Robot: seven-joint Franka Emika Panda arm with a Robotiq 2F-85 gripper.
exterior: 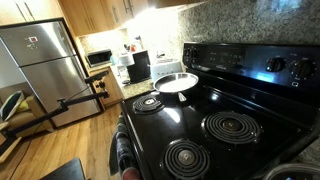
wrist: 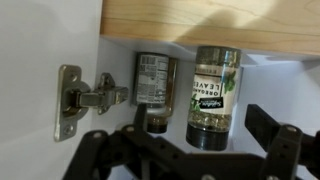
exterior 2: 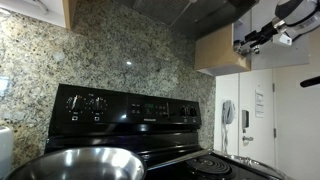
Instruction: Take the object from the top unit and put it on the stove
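In cabinet (wrist: 200,20): end effector (wrist: 186,148) wide open, empty, nr oregano jar (wrist: 213,92).

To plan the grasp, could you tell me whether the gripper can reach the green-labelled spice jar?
Probably yes: in the wrist view the gripper has its fingers spread, facing the green-labelled jar with nothing in front of it. The neighbouring jar close beside it may crowd one finger.
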